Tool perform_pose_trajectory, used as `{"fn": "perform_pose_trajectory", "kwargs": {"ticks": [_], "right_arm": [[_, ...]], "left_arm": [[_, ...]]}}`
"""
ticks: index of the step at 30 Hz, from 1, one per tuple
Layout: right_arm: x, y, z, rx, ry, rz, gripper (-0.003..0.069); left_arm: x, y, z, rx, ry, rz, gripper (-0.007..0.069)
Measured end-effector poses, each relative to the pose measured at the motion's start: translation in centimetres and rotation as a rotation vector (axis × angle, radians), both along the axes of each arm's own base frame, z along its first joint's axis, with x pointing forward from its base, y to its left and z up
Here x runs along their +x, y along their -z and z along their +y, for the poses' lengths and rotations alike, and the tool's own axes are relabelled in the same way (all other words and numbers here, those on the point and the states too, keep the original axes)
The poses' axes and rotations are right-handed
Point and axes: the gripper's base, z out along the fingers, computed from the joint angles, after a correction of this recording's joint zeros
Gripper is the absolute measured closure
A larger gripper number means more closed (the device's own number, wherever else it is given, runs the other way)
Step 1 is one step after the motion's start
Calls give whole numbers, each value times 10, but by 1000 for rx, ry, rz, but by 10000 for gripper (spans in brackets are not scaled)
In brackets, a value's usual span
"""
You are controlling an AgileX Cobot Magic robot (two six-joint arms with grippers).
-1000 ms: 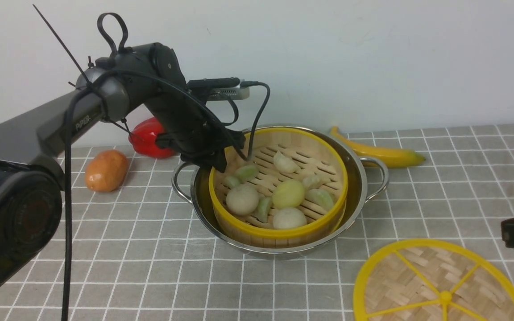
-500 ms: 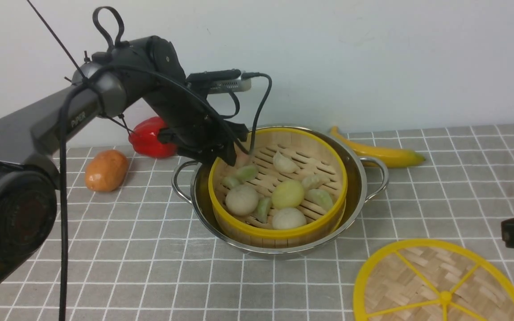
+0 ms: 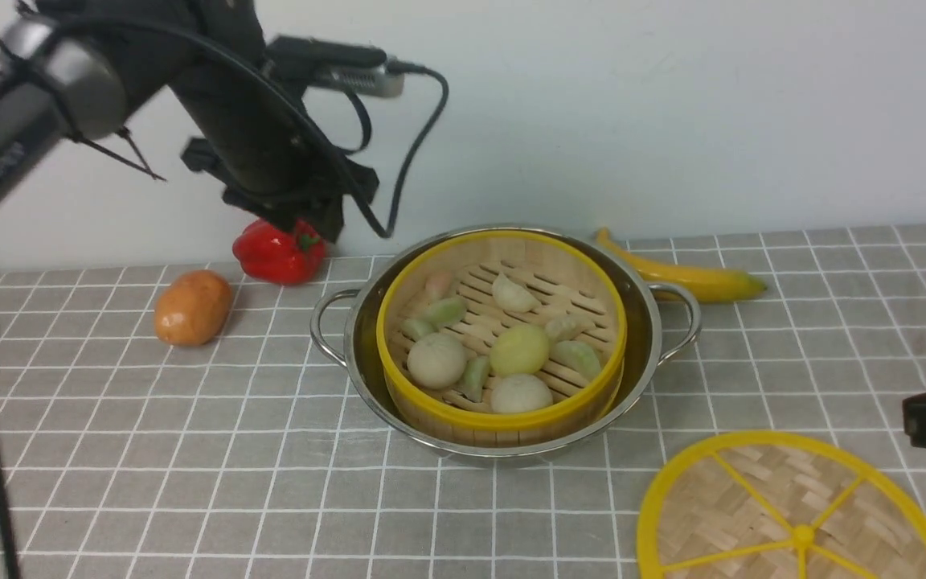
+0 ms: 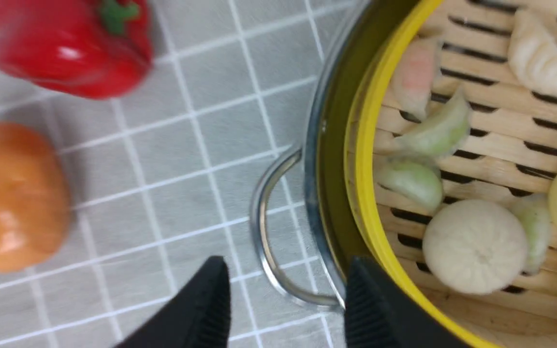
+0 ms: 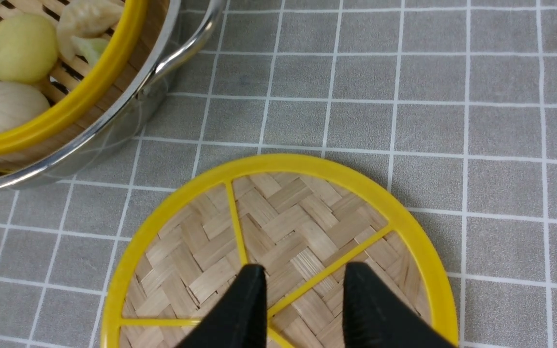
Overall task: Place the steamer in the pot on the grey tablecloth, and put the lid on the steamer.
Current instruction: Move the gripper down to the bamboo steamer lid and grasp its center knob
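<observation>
1. Reading the layout first: the steamer (image 3: 503, 420) sits level inside the pot (image 3: 641, 346), its yellow rim ringed by the steel rim. The pot stands on the tablecloth (image 3: 190, 450). Judged from this, the first half of the task is complete.
2. Left claw (image 4: 285, 290): jaws stand wide apart and grip nothing. In the front view it hangs high, left of and behind the pot, near the pepper (image 3: 278, 253). Its wrist view shows the pot's left handle (image 4: 269, 232) below the gap, untouched.
3. Right claw (image 5: 305, 280): jaws stand partly apart and grip nothing. It hovers over the lid (image 5: 278, 227), with a yellow spoke showing in the gap between the two fingers. The centre knob is hidden in this view.
4. Lid location: flat on the tablecloth, to the front right of the pot, near it but not touching. The front view cuts off its lower edge.
5. Step in hand, as a judgement: picking up the lid with the right claw. The left arm appears clear of the pot.
6. Next move calls for:
   - lowering the right claw until the fingers straddle the knob or a spoke;
   - closing firmly, since the disc is flat and offers little else to grip;
   - lifting it level and carrying it over the steamer;
   - centring rim on rim before release.
</observation>
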Motion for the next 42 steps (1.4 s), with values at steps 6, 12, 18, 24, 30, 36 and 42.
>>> {"fn": "perform_pose_trajectory", "kwargs": {"ticks": [6,12,18,24,30,36,42], "right_arm": [[0,0,3,24,-22,1,416],[-1,-1,9,58,-93,-6,416],[7,14,16,87,-114,100,416],[30,60,21,38,-141,328,416],[53,78,26,19,-148,418,416],[67,72,45,8,-214,415,416],[64,65,58,-69,-268,429,416]], "left_arm": [[-48,-60,10,-45,8,-113,545],[-112,-112,25,-58,40,-240,648],[-179,-141,41,-67,61,-344,648],[-250,-135,58,-76,80,-454,647],[-291,-98,68,-90,90,-567,643],[-308,-39,70,-108,84,-495,643],[-311,-1,65,-174,72,-368,633]]}}
